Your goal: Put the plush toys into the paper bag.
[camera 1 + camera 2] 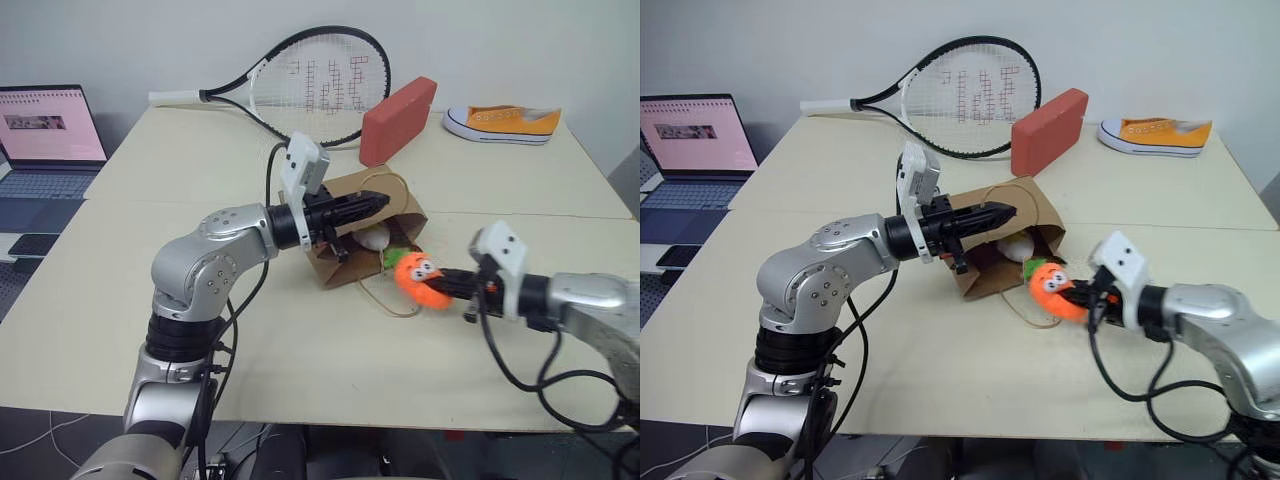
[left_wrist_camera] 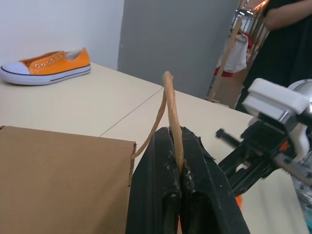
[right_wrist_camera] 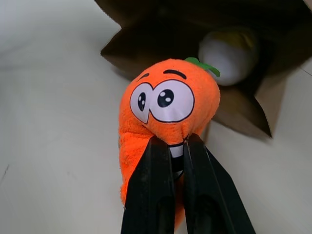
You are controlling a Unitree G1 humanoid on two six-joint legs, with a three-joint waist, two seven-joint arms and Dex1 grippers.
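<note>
Two plush toys, both close to done: orange carrot plush (image 1: 420, 279) pinched in the right gripper (image 3: 178, 146), white egg plush (image 1: 374, 238) already lying inside the mouth of the brown paper bag (image 1: 340, 262). Carrot hanging just in front of the bag opening, above the table (image 1: 150, 300), green top turned toward the bag. Right jaws nearly closed, biting into the fur around the mouth of the face; pile clearly dented between the black fingers (image 3: 148, 195). Judged very light and soft, stuffing yielding under the squeeze, so no risk of breakage, but a grip on fur alone likely to slip or let the toy swing. Better hold probably across the thick middle of the body, as now, not on the thin green leaves.

Paper bag lying on its side, mouth facing the right arm. Thin, stiff kraft paper, light, easy to crease or push away across the table. Left gripper (image 1: 362, 206) shut tight on one twisted paper handle (image 2: 170, 107), loop rising between the fingers, upper edge of the bag held up so the mouth stays open. Handle probably strong enough for lifting the rim, not for hard pulling.

Farther back on the table: red brick-shaped block (image 1: 398, 119), tennis racket (image 1: 300, 85), orange sneaker (image 1: 502, 123). Open laptop (image 1: 45, 140) at the left side.
</note>
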